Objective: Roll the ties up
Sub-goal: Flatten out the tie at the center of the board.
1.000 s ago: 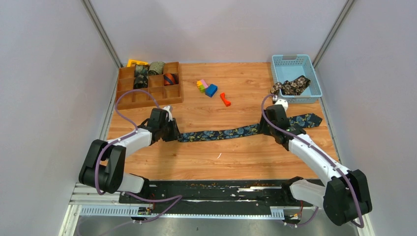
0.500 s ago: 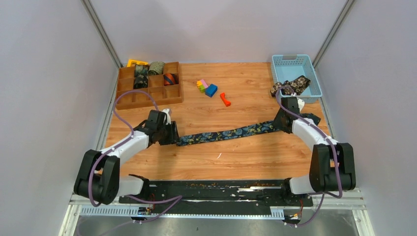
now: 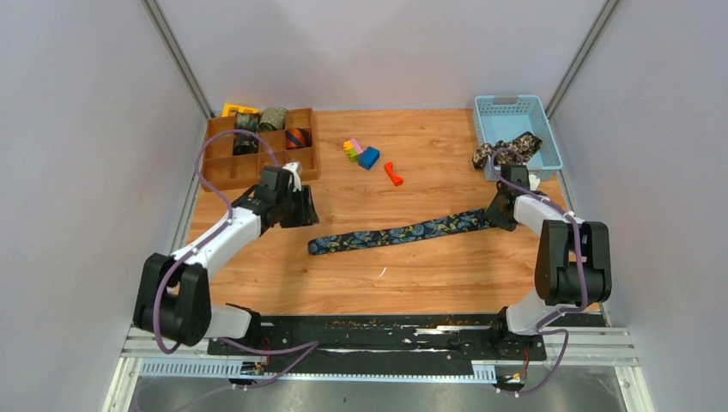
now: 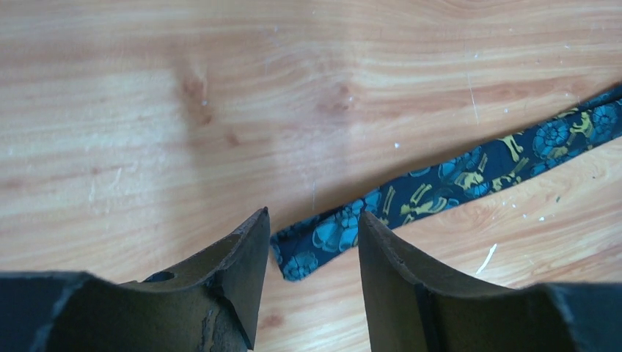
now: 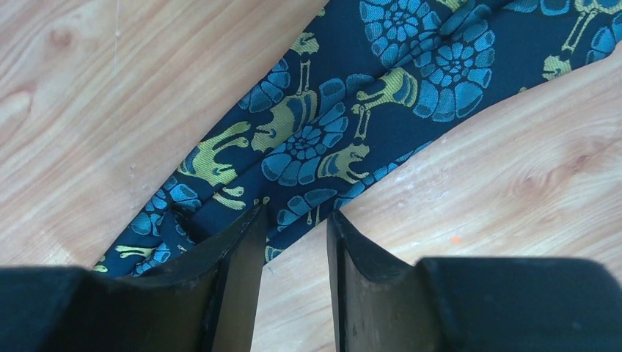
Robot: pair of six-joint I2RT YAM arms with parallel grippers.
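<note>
A navy tie (image 3: 395,233) with gold-teal paisley lies flat and slanted across the table. My left gripper (image 3: 302,210) is open just above and behind its narrow end. In the left wrist view the tie (image 4: 455,172) ends between the spread jaws of that gripper (image 4: 312,216), touching neither. My right gripper (image 3: 499,216) is at the bunched wide end. In the right wrist view that gripper (image 5: 293,214) is open, with the tie (image 5: 352,125) under and beyond its left finger. A black-tan floral tie (image 3: 508,150) hangs over the basket.
A wooden compartment tray (image 3: 262,178) at the back left holds rolled ties, a green one (image 3: 273,118) and an orange-navy one (image 3: 296,137). A blue basket (image 3: 515,101) stands at the back right. Coloured blocks (image 3: 360,153) and a red piece (image 3: 393,173) lie at the back middle.
My left gripper has let go of the tie's narrow end and drawn back toward the tray. My right arm has come down to the table, and the tie's wide end has bunched under it.
</note>
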